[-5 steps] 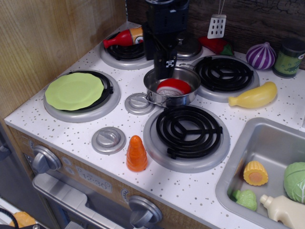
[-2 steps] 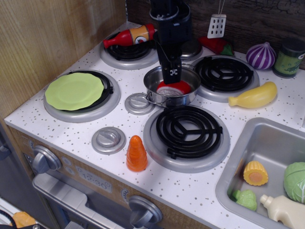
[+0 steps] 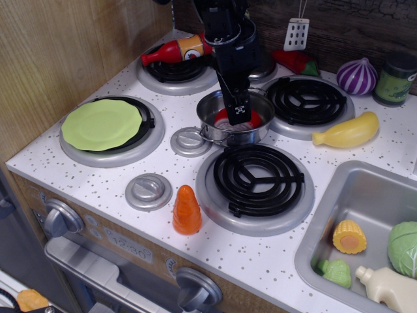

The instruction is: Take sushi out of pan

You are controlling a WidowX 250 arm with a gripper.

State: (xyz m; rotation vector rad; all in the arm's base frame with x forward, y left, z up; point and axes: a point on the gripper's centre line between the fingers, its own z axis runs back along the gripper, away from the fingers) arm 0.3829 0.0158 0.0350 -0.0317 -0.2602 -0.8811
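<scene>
Risk, slip: the claw (image 3: 238, 115) reaches down into the pan (image 3: 235, 117) right over the sushi (image 3: 238, 120); in my judgement a shallow pinch on the round red band could let the piece squirt sideways against the steel wall.
Risk, pan drag: the pan looks light and sits loose on the desk (image 3: 98, 176) between the burners; a finger catching its rim on the way up could tip it or haul it along.
Risk, neighbours: the ketchup bottle (image 3: 174, 50) lies close behind the arm at upper centre, so a wide swing out might knock it.
Claw state: its tips are down inside the pan and hide the contact, so I cannot tell whether it is spread or closed on the piece.
Sushi place: inside the pan, just above the frame's centre, its red edge peeking out on both sides of the claw.
Pan contents: the sushi only, as far as shows.
Sink (image 3: 326, 215), lower right: corn (image 3: 349, 236), a cabbage (image 3: 404, 248), a small green vegetable (image 3: 337, 272) and a cream bottle (image 3: 388, 287).
Green plate (image 3: 101, 123), left burner: nothing on it.
Loose on the desk: orange carrot (image 3: 187, 210) at lower centre, yellow banana (image 3: 346, 131) at right.
</scene>
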